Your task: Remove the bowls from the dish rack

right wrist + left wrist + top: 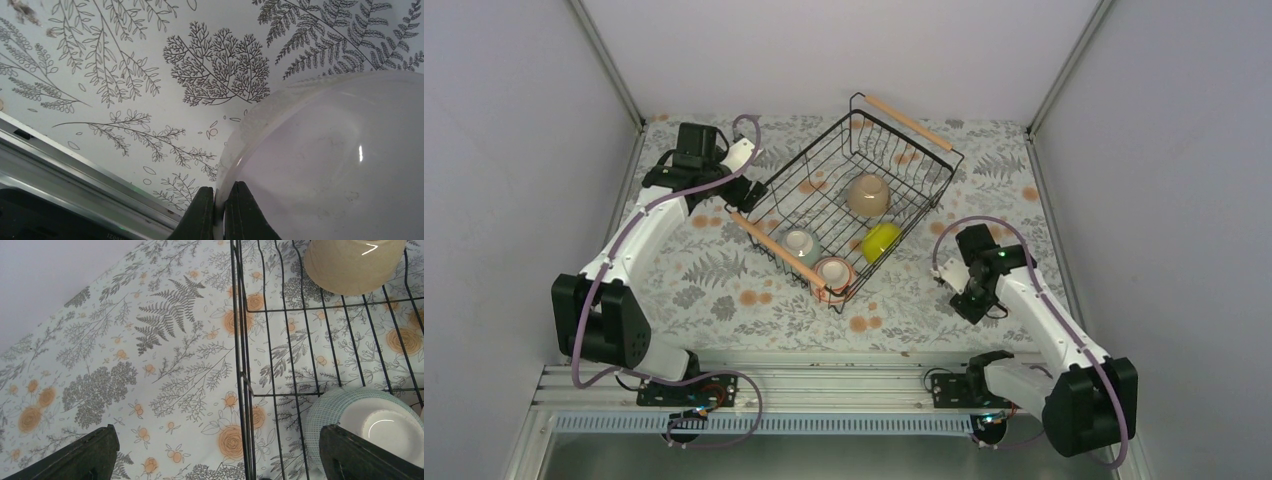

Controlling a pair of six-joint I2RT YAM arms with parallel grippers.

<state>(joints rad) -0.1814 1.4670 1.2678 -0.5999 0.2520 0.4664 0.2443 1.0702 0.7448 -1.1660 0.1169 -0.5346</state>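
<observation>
The black wire dish rack (894, 150) stands skewed at mid table. In it are a tan-beige bowl (868, 195), a yellow-green bowl (880, 240), a pale mint bowl (800, 243) and a pinkish bowl (833, 270). My left gripper (746, 192) is open at the rack's left side. In the left wrist view it (220, 460) straddles the rack's wall (240, 340), with the mint bowl (360, 415) by one finger and the tan bowl (350, 265) beyond. My right gripper (218, 210) (971, 300) is shut on the rim of the white bowl (330, 160), low over the cloth right of the rack.
A floral cloth (724, 290) covers the table. An aluminium rail (824, 385) runs along the near edge and shows close to the right gripper in the right wrist view (75, 165). Grey walls close in the left, right and back.
</observation>
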